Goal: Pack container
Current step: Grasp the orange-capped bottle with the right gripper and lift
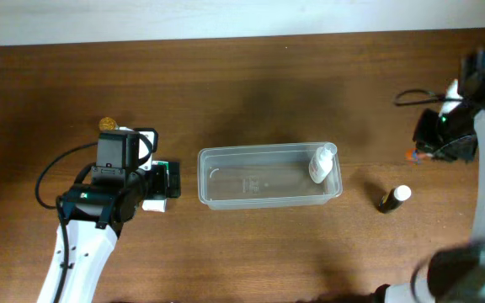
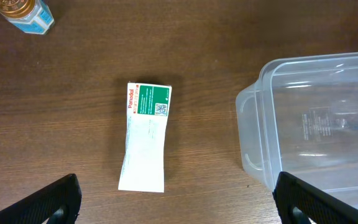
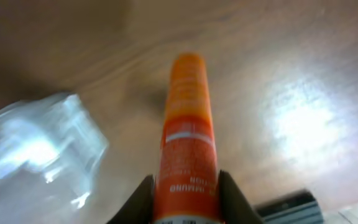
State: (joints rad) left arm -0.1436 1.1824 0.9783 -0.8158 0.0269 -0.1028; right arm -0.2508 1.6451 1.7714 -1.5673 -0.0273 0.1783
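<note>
At the upper left of the left wrist view stands a small gold-capped bottle (image 2: 22, 12), well apart from everything else. Below it the left gripper (image 2: 176, 186) hangs with its fingers spread wide and empty, either side of a white and green box (image 2: 146, 138) lying flat. The box's long axis runs up and down the frame, so the jaws would close across its narrow width.

Just right of the box, at the centre of the overhead view, sits the container (image 1: 263, 151), its long axis running left to right. A white bottle (image 1: 321, 164) already lies in its right end. Further right, a dark bottle with a white cap (image 1: 394, 199) rests on the table.

At the far right, the right gripper (image 3: 188, 199) pinches an orange tube (image 3: 188, 118). The container lies to its left, probably within a short reach, though the overhead view is dim there.
</note>
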